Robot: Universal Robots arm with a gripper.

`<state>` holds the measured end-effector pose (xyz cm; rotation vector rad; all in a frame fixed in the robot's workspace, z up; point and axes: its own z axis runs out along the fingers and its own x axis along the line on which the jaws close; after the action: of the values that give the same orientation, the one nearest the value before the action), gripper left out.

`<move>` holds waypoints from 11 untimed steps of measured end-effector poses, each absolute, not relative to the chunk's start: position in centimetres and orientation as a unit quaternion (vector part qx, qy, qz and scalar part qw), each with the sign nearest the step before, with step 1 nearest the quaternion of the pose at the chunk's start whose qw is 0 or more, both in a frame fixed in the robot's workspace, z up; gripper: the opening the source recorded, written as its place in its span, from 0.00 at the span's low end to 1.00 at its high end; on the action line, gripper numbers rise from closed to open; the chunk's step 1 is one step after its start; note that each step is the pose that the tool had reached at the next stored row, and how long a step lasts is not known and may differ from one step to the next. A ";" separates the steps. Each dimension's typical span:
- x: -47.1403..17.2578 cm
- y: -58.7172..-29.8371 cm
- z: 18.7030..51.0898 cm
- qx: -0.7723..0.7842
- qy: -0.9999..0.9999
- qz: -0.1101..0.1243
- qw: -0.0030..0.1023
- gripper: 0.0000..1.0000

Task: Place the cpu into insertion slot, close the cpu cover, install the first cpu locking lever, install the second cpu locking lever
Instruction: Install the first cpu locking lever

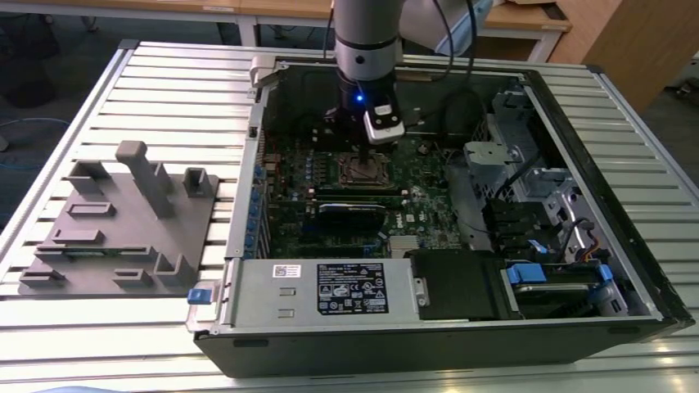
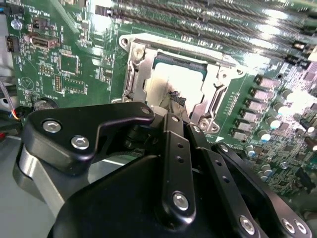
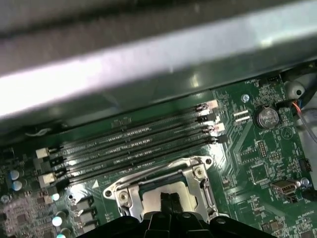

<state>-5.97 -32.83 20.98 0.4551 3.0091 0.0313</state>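
One arm reaches down into the open computer case (image 1: 437,205) in the exterior view, its gripper (image 1: 358,155) directly above the insertion slot (image 1: 363,170) on the green motherboard (image 1: 426,184). The slot sits toward the case's far wall, with the grey power supply box (image 1: 322,288) against the case's near wall. Outside the case, to the exterior view's left, a grey fixture block (image 1: 114,225) lies on the slatted table (image 1: 65,123).

In the second wrist view, the gripper (image 2: 173,99) has its dark fingers (image 2: 177,103) pressed together, their tips down on or just over the pale metal top of the cpu (image 2: 181,82); contact looks likely, but I cannot be sure. The cpu lies inside the slot (image 2: 176,77), framed by the silvery cpu cover (image 2: 136,64), which seems to lie flat around it. Long black memory slots (image 2: 208,20) run just beyond the socket.

In the first wrist view, the closed fingers (image 3: 171,201) again meet over the cpu (image 3: 151,196) in the slot (image 3: 163,186), with the cover's frame (image 3: 121,191) around it. The memory slots (image 3: 133,144) lie between the socket and the case wall (image 3: 148,59), and a coin battery (image 3: 266,117) sits near those slots' ends.
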 end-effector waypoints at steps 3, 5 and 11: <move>-6.0 -33.3 21.0 0.147 0.988 0.010 0.049 0.11; -6.0 -33.5 21.0 0.147 0.988 0.010 0.049 0.11; -6.0 -33.6 21.0 0.144 0.988 0.010 0.049 0.11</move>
<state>-5.97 -33.62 20.95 0.4391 3.0115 0.0316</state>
